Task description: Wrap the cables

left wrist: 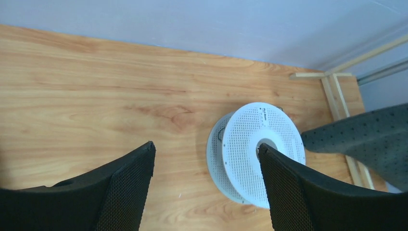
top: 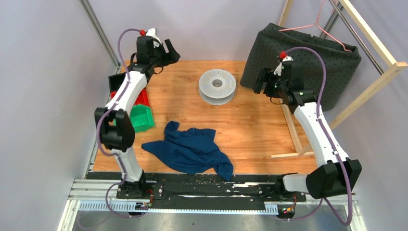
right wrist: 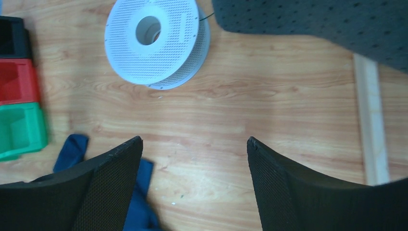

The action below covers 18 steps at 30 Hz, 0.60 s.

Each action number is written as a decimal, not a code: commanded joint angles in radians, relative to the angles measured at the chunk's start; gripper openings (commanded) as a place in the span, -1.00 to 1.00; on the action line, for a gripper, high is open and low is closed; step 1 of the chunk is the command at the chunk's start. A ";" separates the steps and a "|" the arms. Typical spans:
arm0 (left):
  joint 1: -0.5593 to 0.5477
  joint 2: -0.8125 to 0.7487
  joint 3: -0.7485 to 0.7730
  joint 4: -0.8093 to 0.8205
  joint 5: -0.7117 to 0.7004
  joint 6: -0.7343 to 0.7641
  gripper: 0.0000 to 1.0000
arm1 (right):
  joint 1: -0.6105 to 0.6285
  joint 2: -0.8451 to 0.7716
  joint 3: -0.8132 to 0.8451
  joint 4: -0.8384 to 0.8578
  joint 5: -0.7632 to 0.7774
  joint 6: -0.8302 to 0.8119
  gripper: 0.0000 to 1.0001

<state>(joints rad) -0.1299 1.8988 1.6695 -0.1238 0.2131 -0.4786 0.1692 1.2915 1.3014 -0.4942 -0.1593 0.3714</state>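
A white perforated round spool (top: 217,85) lies flat on the wooden table (top: 255,130), at the back middle. It also shows in the left wrist view (left wrist: 245,159) and the right wrist view (right wrist: 156,43). Only a short piece of the thin dark wire (right wrist: 207,18) shows, running from the spool's edge toward the dark cloth; the rest is hidden. My left gripper (top: 171,52) hovers left of the spool, open and empty (left wrist: 207,147). My right gripper (top: 260,81) hovers right of the spool, open and empty (right wrist: 195,139).
Red and green bins (top: 140,111) stand at the left edge. A crumpled blue cloth (top: 192,149) lies at the front middle. A dark grey dotted cloth (top: 308,57) hangs over a wooden frame (top: 380,53) at the back right, with a pink hanger (top: 320,24) above.
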 commanded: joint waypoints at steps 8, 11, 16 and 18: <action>-0.045 -0.416 -0.179 -0.485 -0.300 0.235 0.61 | -0.014 -0.081 -0.057 0.179 0.194 -0.183 0.75; -0.063 -0.511 -0.285 -0.487 -0.366 0.244 0.62 | -0.014 -0.086 -0.083 0.219 0.203 -0.166 0.75; -0.080 -0.578 -0.419 -0.487 -0.418 0.210 0.61 | -0.014 -0.080 -0.118 0.277 0.195 -0.095 0.75; -0.080 -0.585 -0.445 -0.487 -0.421 0.190 0.60 | -0.014 -0.073 -0.132 0.299 0.180 -0.075 0.75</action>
<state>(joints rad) -0.2043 1.3308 1.2793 -0.5797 -0.1482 -0.2703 0.1692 1.2163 1.2022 -0.2703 0.0120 0.2508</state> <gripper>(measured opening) 0.805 0.874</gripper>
